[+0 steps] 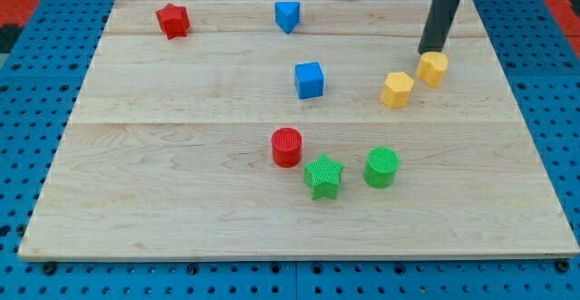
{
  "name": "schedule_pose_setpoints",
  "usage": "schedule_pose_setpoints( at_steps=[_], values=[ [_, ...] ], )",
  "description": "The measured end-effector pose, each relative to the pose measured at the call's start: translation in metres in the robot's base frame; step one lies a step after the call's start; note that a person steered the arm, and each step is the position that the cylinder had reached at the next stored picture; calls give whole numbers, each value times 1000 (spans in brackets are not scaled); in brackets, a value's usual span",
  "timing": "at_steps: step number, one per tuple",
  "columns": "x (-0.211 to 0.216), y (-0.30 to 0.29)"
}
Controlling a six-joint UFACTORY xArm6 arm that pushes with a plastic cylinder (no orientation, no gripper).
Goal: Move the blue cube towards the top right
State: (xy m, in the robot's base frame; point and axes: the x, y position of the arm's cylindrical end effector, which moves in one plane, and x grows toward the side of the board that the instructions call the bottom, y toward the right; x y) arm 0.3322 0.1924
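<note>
Wooden board (181, 200) fills most of frame, sits on blue pegboard (27, 155) that shows at the edges. Arm ends in dark rod (442, 14), upper right of frame, no pincer on it, so nothing to open, clench or grasp; it holds nothing. My tip (428, 52) sits at the rod's lower end, just at upper left edge of a yellow block (433, 67), touching or nearly so, can't tell which. Second yellow block (397, 89), roughly hexagonal, lies just lower left of the first, close beside it. Blue cube (309, 80) is above frame centre, well apart from my tip, to its left and slightly lower; the two yellow blocks lie on the right side between cube and tip area. Blue triangular block (287, 15) near top centre, above the cube. Red star (172, 20) upper left. Red cylinder (286, 147) below the cube, centre frame. Green star (323, 176) just lower right of red cylinder, green cylinder (381, 167) right of the star, near it.
</note>
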Motion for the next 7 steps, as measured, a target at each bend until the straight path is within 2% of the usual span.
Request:
schedule_pose_setpoints(
  at_steps=[1, 2, 3, 4, 5, 6, 7],
  values=[
    [-2, -73],
    [-17, -174],
    [41, -222],
    [64, -196],
    [43, -142],
    [-11, -112],
    [-45, -76]
  ],
)
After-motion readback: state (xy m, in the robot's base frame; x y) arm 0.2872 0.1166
